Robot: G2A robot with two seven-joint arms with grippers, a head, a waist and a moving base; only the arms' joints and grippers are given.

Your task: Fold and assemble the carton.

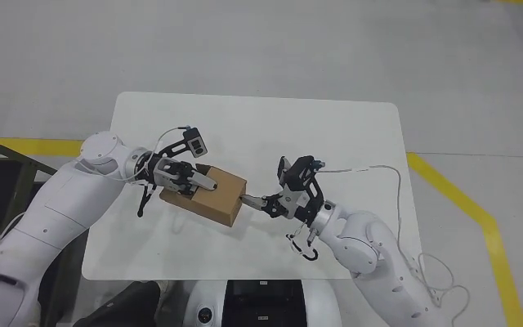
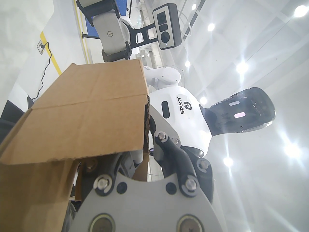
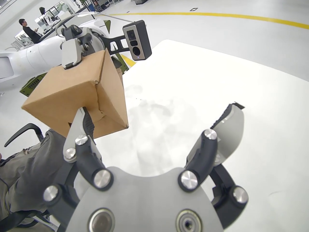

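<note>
The left gripper (image 1: 202, 181) is grasping one end of the carton (image 1: 214, 199) over the table (image 1: 327, 139), while the right gripper (image 1: 257, 202), fingers spread, is touching the other end.

bright even overhead light | ceiling lamps (image 2: 300, 10) flare in starbursts | wrist-view edges bowed

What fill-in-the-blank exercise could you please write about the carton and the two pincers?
1. The left pincer grips one end of the ___.
2. The right pincer has its jaws ___.
3. The carton is touched at its other end by one fingertip of the ___ pincer.
4. The table is ___ in colour.
Missing words: carton; open; right; white.
</note>
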